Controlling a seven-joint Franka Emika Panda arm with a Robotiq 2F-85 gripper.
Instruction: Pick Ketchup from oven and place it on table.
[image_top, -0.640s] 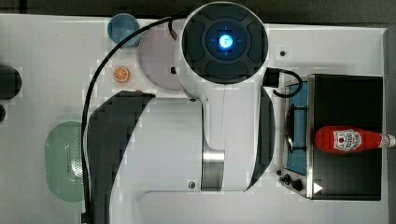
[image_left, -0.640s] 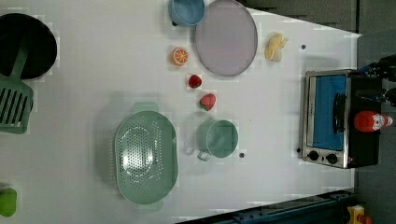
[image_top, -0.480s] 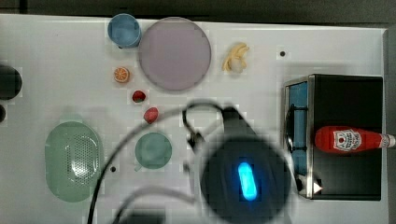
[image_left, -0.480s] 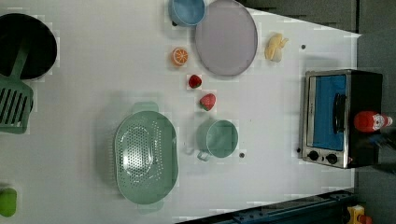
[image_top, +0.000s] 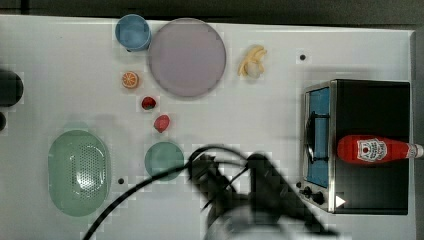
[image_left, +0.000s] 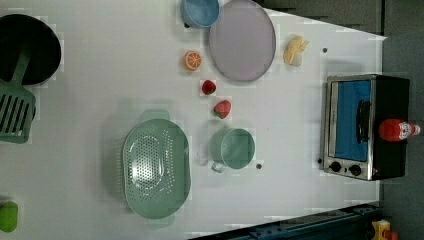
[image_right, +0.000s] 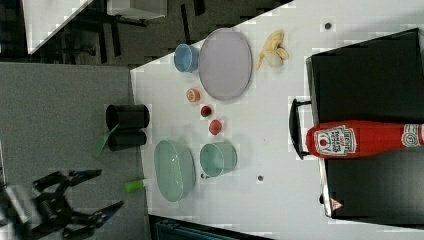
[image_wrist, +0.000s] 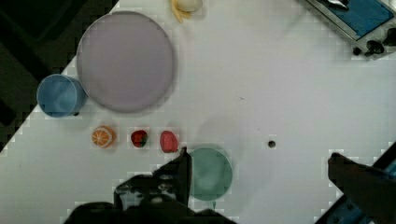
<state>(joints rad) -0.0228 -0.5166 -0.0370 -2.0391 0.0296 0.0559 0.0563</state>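
Jaws (image_wrist: 259, 179) are seen spread wide with nothing held, above the flat white table (image_top: 250, 125), over the small teal round cup (image_wrist: 210, 173). Farther off, the small black box-shaped toaster oven with blue glass door (image_top: 367, 100) is set at the top view's right; the red squeeze Ketchup bottle with white cap (image_top: 372, 149) is laid flat on its roof.

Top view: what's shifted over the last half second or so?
The arm has swung toward the top view's bottom edge, uncovering the plate and cups. Nothing was grasped. The Ketchup stays lying on top of the oven; the tableware is unmoved.
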